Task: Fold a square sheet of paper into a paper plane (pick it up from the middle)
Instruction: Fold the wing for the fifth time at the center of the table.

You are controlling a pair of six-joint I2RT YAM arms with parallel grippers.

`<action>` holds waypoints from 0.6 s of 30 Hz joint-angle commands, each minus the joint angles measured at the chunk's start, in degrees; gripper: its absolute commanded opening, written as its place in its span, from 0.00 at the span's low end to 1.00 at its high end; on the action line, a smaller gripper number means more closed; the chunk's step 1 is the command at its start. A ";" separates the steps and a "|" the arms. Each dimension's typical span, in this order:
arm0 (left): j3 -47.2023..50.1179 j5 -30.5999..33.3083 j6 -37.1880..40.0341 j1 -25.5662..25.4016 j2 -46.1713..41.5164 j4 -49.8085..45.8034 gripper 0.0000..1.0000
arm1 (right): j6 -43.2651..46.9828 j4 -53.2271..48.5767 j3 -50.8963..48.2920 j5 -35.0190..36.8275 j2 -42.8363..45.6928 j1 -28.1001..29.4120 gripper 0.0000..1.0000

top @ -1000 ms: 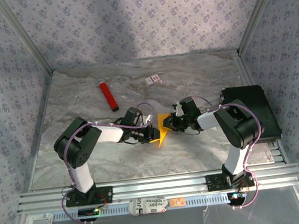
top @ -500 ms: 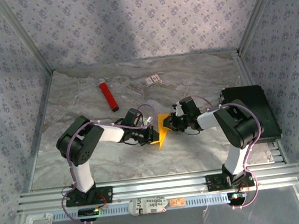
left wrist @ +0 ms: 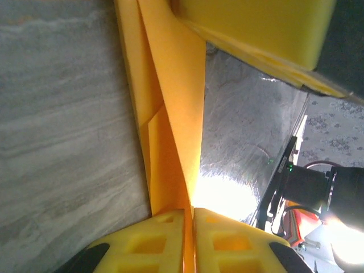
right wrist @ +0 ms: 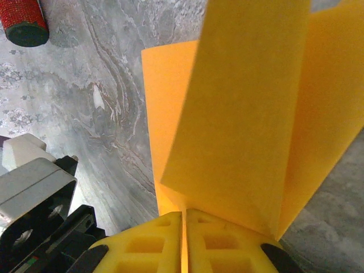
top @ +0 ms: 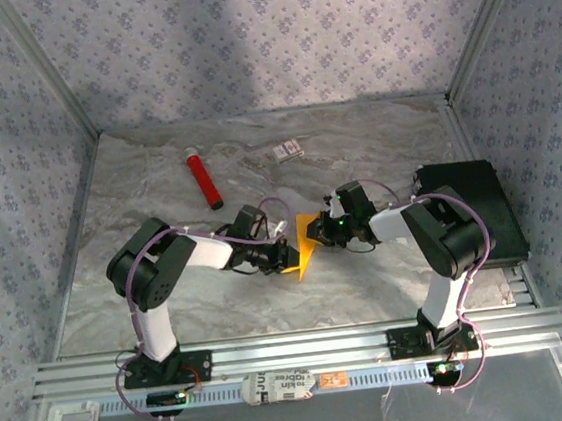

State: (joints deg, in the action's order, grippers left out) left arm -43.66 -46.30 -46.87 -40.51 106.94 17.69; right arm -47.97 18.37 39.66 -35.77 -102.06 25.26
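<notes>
The orange-yellow sheet of paper is folded into layered, pointed flaps and hangs just above the table's middle, between both grippers. My left gripper is shut on its left side. In the left wrist view the yellow pads of that gripper pinch a thin edge of the paper. My right gripper is shut on the right side. In the right wrist view the right gripper clamps a fold of the paper. The right gripper's fingers show at the top of the left wrist view.
A red cylindrical tube lies at the back left of the marble table, and its end shows as a red tube in the right wrist view. A small white card lies at the back centre. A black box sits at the right edge.
The left gripper's jaws have closed on the paper's left side, and the left wrist has shifted slightly. The right gripper has kept its grip and place.
</notes>
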 commanded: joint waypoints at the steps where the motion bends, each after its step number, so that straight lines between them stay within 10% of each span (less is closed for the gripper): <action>1: 1.48 -2.95 1.52 -0.59 -0.19 -4.78 0.10 | 1.52 -5.44 -0.62 5.92 -4.30 1.55 0.12; 18: 3.03 -4.28 4.28 -1.58 -0.90 -7.92 0.07 | 1.42 -6.41 -0.44 6.76 -4.38 1.64 0.12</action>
State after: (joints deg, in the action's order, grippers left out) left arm -42.92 -47.86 -43.99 -40.75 106.59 16.08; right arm -47.94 17.74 40.03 -35.53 -102.17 25.39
